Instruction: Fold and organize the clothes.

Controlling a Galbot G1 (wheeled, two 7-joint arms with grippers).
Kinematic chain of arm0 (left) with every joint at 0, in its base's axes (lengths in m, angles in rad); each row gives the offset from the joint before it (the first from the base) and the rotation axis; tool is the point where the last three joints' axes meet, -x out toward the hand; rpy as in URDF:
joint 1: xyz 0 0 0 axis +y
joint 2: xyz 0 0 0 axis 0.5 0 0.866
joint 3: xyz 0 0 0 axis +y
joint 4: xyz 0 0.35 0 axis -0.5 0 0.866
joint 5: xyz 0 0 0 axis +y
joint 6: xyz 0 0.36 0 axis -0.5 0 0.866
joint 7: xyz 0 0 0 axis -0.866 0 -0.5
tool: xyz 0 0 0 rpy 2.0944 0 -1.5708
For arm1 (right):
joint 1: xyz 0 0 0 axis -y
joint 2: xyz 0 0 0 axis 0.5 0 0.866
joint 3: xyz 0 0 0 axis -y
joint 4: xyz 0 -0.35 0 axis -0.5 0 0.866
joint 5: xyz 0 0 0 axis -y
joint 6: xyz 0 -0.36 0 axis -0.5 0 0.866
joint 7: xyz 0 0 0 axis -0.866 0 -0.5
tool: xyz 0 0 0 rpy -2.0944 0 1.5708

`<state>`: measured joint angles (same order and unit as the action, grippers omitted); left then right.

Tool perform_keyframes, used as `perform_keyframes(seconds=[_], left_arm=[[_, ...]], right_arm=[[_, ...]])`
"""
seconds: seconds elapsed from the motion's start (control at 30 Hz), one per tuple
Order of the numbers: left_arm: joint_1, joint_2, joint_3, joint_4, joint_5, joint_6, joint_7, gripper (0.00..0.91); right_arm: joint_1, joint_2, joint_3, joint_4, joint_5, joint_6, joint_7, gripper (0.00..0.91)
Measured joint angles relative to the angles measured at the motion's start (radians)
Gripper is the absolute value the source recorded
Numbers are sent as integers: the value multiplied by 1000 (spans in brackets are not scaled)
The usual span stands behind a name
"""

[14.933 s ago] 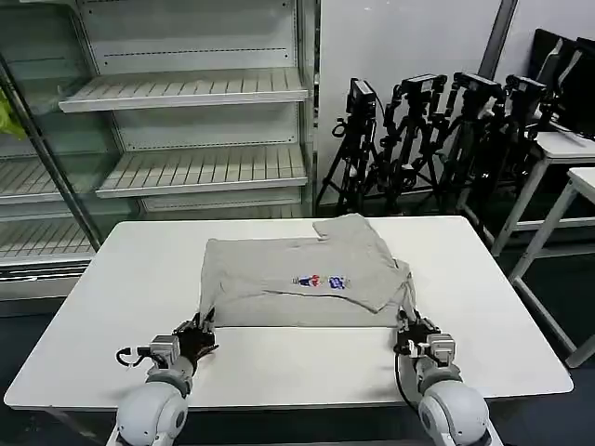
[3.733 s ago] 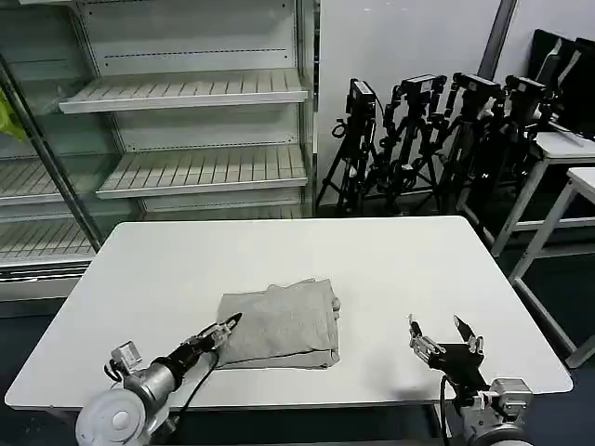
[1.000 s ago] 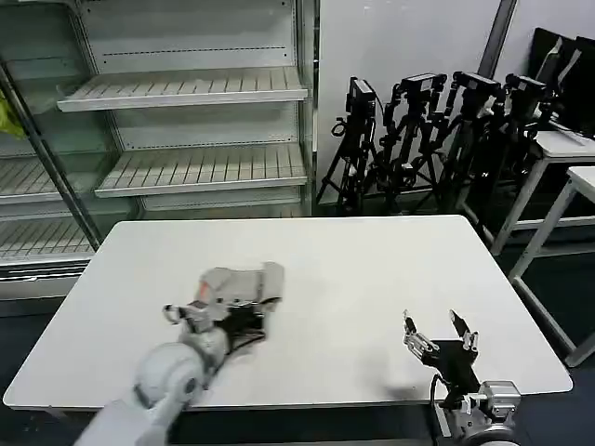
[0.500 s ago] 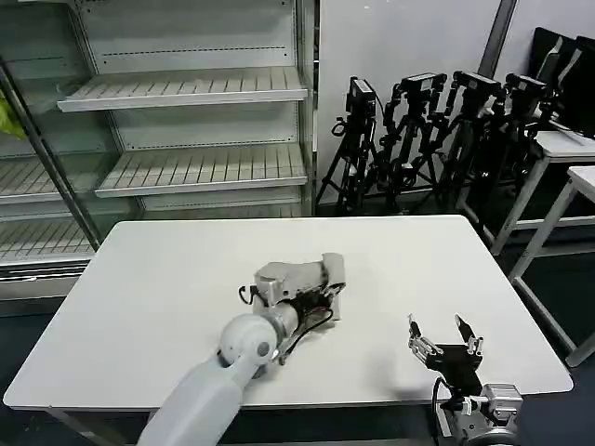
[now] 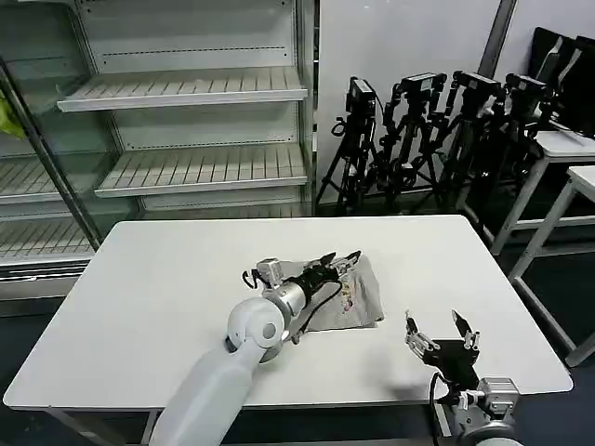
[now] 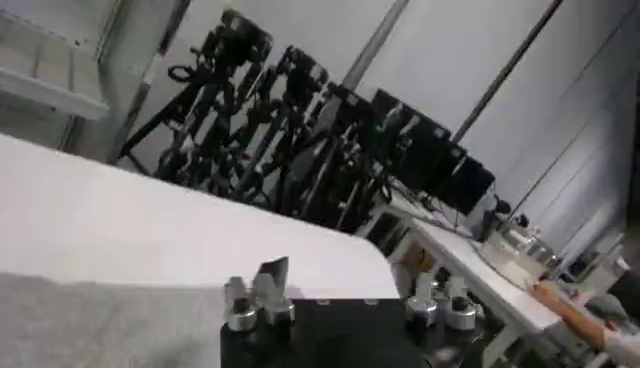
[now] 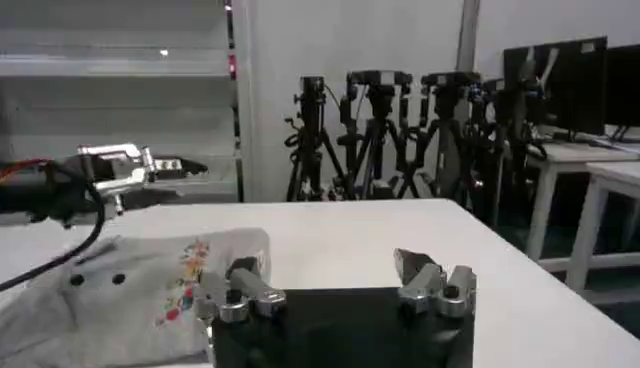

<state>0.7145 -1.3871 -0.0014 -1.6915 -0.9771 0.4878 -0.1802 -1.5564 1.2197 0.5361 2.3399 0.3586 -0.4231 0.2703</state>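
Observation:
The clothes (image 5: 355, 295), a light grey T-shirt folded into a small bundle with its coloured print on top, lie on the white table (image 5: 139, 279) right of centre. My left arm reaches across the table. Its gripper (image 5: 338, 257) is open and sits over the bundle's far edge. The left wrist view has grey cloth (image 6: 90, 325) below the spread left gripper (image 6: 345, 292). The open right gripper (image 5: 442, 336) hovers near the table's front right with nothing in it. From the right wrist, the bundle (image 7: 120, 290) lies ahead of the right gripper (image 7: 335, 278), with the left gripper (image 7: 165, 166) above it.
Empty white shelving (image 5: 186, 93) stands behind the table at the left. Black tripods (image 5: 437, 130) crowd the back right, and other white tables (image 5: 567, 149) stand at the far right. Bare tabletop stretches to the left of the bundle.
The left arm has swept the folded shirt from the table's left-centre to right of centre. The bundle now rests on the table and the left fingers stand open. The right gripper has opened and risen.

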Motion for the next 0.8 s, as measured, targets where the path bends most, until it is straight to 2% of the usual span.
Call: perform_keyframes(seconds=[0.13,0.37,0.57,0.8], left_arm=[[44,21,-34,-58,71,-28,15,907],[208,53,-133,-209,347,-116,28,907],[409,38,-253,-338,605,-207,58,907],[618,5,-340,-467,788,-258,93,907]], right_arm=[[19,-5,-11,-10,-20,20,4,907],[27,-4,-29,-18,-67,79,-3,907],[11,-15,-29,-18,-96,130,-8,907],[-10,-9,-45,-18,-126,178,-16,907]])
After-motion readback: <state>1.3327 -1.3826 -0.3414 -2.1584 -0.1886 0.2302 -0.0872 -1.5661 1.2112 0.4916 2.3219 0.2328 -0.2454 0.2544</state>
